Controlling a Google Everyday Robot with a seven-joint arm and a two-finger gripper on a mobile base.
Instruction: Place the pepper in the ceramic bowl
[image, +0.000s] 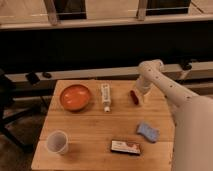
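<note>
The pepper (133, 96) is a small dark red piece lying on the wooden table (95, 125), right of centre near the far edge. My gripper (139, 95) is down at the table right beside the pepper, on its right side, at the end of the white arm (165, 87). Whether it touches the pepper I cannot tell. The ceramic bowl (76, 97) is round and orange and stands at the far left of the table, empty, well to the left of the gripper.
A white tube with green marks (105, 96) lies between the bowl and the pepper. A white cup (57, 142) stands at the front left. A blue sponge (148, 131) and a flat dark packet (125, 146) lie at the front right.
</note>
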